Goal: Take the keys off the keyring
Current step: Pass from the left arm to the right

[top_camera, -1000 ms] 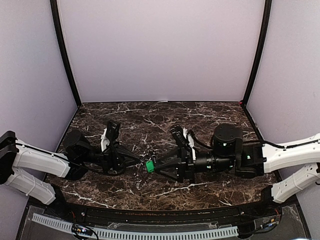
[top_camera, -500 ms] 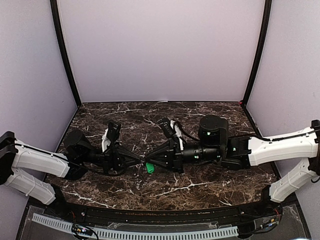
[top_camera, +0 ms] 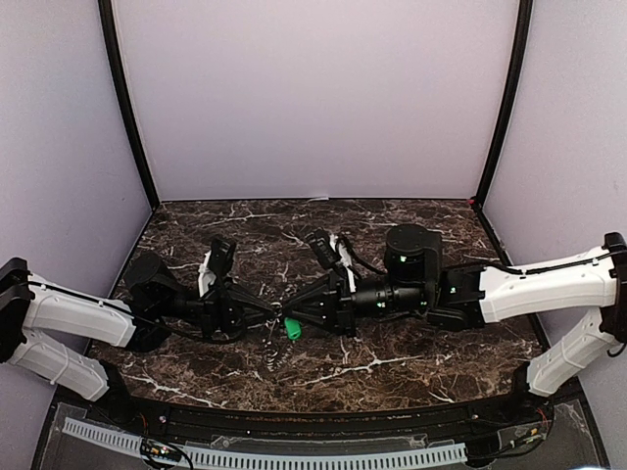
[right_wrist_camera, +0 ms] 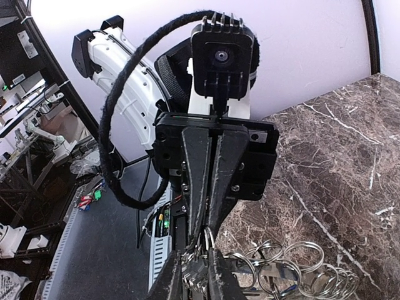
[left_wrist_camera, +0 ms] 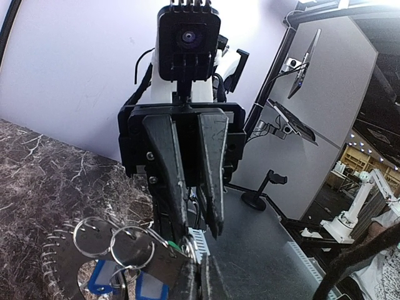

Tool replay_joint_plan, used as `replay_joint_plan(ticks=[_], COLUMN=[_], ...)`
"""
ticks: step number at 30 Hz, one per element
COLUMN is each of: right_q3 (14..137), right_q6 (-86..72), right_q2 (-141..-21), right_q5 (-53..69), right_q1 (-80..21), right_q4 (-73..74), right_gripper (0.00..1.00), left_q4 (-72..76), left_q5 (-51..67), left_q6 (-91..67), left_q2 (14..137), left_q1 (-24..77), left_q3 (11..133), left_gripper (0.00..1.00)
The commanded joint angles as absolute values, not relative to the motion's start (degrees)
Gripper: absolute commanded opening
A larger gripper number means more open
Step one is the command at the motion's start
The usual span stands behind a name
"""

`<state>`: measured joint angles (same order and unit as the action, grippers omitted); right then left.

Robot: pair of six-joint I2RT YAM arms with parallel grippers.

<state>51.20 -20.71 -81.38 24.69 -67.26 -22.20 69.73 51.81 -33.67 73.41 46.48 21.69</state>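
Left gripper [right_wrist_camera: 207, 232]: fingers clenched flat together, a thin silver loop at their tips; which piece of the bunch they pinch, cannot tell. Right gripper [left_wrist_camera: 199, 234]: fingers drawn in narrow from the opposite side, grasping the flat silver blades of the tiny plastic-headed keys [right_wrist_camera: 197, 270]. The two grippers meet tip to tip, roughly level. A green key head [top_camera: 291, 329] hangs just beneath the right tips. Round silver wire split rings [left_wrist_camera: 94, 236] fan out beside the left fingers. Below them sit two blue key heads [left_wrist_camera: 100, 279]. They overlap the flat dark-grey gear-toothed keyring [left_wrist_camera: 57, 265], which hangs on that same side; whether it touches the surface, cannot tell. All of this is over the middle of the dark brown white-veined marble table [top_camera: 411, 362].
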Motion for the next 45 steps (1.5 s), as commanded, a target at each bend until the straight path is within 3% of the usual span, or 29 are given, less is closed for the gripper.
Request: replay_joint_plan(ticks=[1,15,21,27,31,35,40,45], right_q3=[53.05,53.59,53.35,51.11,52.12,54.71,58.45,64.66], right_q6=[-21.29,-21.80,-21.77,-21.44,-19.45,-16.76,-14.28,-10.96], right_q2=[-83.71,-86.83,-86.83,-84.35,-83.06,-82.64,-83.18,-86.04], right_q5=[25.43,27.43,31.26,32.22,30.75,29.37,28.38,27.29], right_q1=[-67.21,-67.24,-67.23,-66.74,-66.02,-65.77,-65.41,-65.28], right_q4=[-24.51,-26.84,-28.66,-29.00,-21.95,-11.45,2.20,16.52], right_gripper=[0.15,0.18,0.00,0.00,0.00,0.00,0.00,0.00], left_q4=[73.10,72.65,72.36,70.37,69.16,66.38,61.05,57.11], left_q5=[51.84,51.99,51.50,50.21,50.19,49.08,46.46,46.49], left_q6=[-33.22,-32.72,-32.40,-30.98,-30.20,-28.27,-24.40,-20.57], left_q2=[71.72,71.88,71.81,71.93,72.16,71.37,70.62,71.85], left_q1=[46.68,46.67,46.67,46.67,46.67,46.54,46.45,46.49], left_q3=[22.40,22.31,22.19,21.93,21.65,21.17,20.90,21.00], left_gripper=[0.00,0.00,0.00,0.00,0.33,0.52,0.58,0.54])
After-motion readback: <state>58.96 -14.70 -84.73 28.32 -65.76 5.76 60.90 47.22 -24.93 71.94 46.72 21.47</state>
